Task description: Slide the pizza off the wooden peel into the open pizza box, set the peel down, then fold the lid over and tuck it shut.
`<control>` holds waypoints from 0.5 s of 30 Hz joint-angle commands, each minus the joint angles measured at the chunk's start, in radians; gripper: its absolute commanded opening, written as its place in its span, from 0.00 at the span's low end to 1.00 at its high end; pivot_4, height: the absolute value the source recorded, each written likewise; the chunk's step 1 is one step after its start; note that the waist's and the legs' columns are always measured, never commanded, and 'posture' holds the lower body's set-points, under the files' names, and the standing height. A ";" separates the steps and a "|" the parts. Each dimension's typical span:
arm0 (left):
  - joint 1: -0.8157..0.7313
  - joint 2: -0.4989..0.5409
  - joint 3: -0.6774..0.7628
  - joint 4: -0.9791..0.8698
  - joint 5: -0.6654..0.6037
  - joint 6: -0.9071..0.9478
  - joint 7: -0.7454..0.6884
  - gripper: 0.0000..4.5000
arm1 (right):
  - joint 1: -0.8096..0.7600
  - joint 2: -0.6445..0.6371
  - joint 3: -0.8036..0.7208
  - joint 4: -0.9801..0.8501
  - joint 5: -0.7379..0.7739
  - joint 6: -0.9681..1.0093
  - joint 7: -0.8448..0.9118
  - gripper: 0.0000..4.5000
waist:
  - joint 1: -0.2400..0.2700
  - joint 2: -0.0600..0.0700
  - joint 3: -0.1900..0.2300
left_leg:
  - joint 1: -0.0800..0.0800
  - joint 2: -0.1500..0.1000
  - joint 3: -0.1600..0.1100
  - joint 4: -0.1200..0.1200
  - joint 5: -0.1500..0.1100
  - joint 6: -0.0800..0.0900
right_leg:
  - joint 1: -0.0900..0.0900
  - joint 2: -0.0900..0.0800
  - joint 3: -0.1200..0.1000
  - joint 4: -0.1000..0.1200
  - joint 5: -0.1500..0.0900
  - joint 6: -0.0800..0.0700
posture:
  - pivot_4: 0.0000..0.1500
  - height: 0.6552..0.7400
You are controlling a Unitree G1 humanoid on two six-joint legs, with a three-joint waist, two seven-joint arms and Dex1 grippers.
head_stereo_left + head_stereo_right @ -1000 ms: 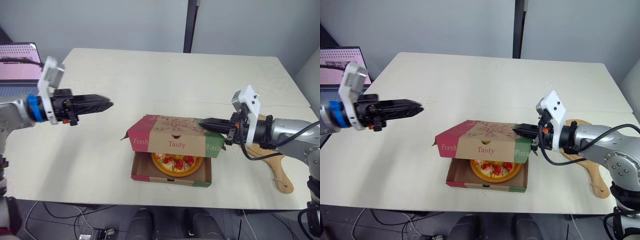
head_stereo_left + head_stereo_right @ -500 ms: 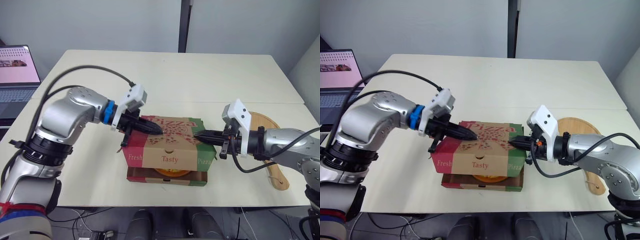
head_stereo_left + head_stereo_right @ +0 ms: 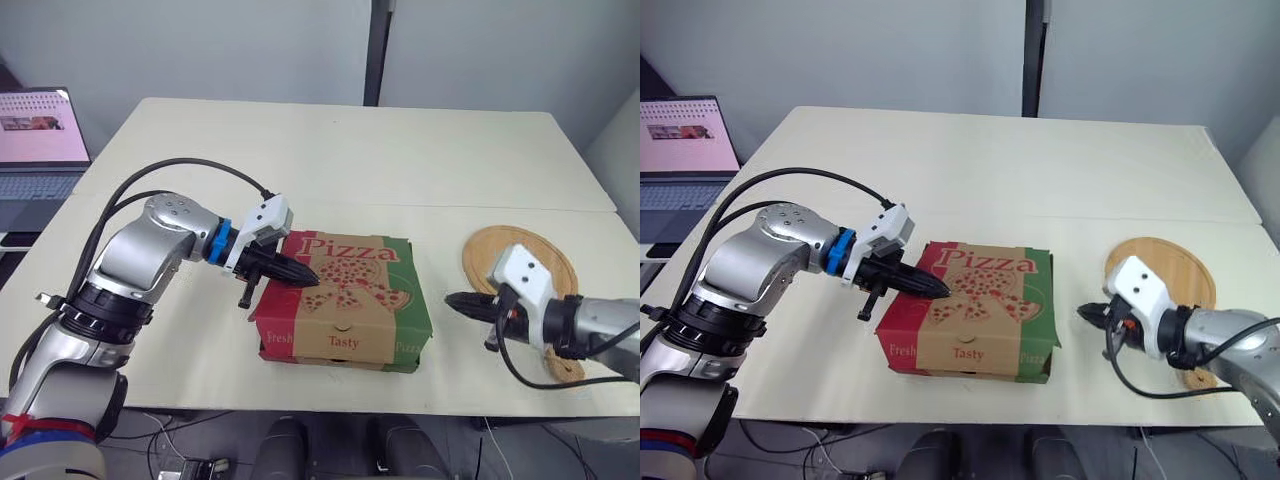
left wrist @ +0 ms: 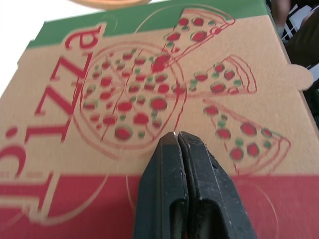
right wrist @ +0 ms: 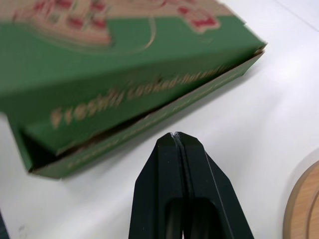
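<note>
The pizza box point(image 3: 345, 300) lies near the table's front edge with its printed lid point(image 4: 149, 89) folded down over it; the pizza inside is hidden. My left gripper point(image 3: 308, 277) is shut, and its tip rests on the lid's left part, over the printed pizza point(image 4: 129, 104). My right gripper point(image 3: 450, 298) is shut and empty, a short way right of the box and apart from it. In the right wrist view a narrow gap shows under the green side flap point(image 5: 124, 84). The round wooden peel point(image 3: 495, 248) lies flat on the table, beside and behind my right arm.
A laptop point(image 3: 40, 130) stands open at the table's far left edge. The pale table point(image 3: 350, 150) stretches bare behind the box. A black cable point(image 3: 190, 170) loops over my left arm.
The lid has dropped from half raised to lying on the box. My left gripper came in from the left onto the lid. My right gripper drew back to the right, away from the box.
</note>
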 commanded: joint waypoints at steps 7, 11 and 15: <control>-0.014 -0.003 0.042 -0.004 0.005 -0.006 0.001 0.00 | -0.054 0.123 0.034 -0.060 0.067 -0.012 0.003 0.00 | -0.003 0.000 0.000 | 0.001 0.000 0.000 0.000 0.000 0.000 | 0.000 0.001 0.000 0.001 0.000 0.000 | 1.00 0.93; -0.011 -0.009 0.033 -0.019 0.009 -0.004 0.003 0.00 | -0.073 0.160 0.034 -0.059 0.109 0.025 -0.011 0.00 | -0.001 0.000 0.000 | 0.000 0.000 -0.001 0.000 0.000 0.000 | 0.000 0.001 0.000 0.001 0.000 0.000 | 1.00 0.93; 0.002 -0.026 0.019 -0.037 0.017 -0.001 0.014 0.00 | -0.045 0.164 0.034 -0.068 0.104 0.036 -0.012 0.00 | -0.001 0.000 0.000 | 0.000 0.000 -0.001 0.000 0.000 0.000 | 0.000 0.001 0.000 0.001 0.000 0.000 | 1.00 0.93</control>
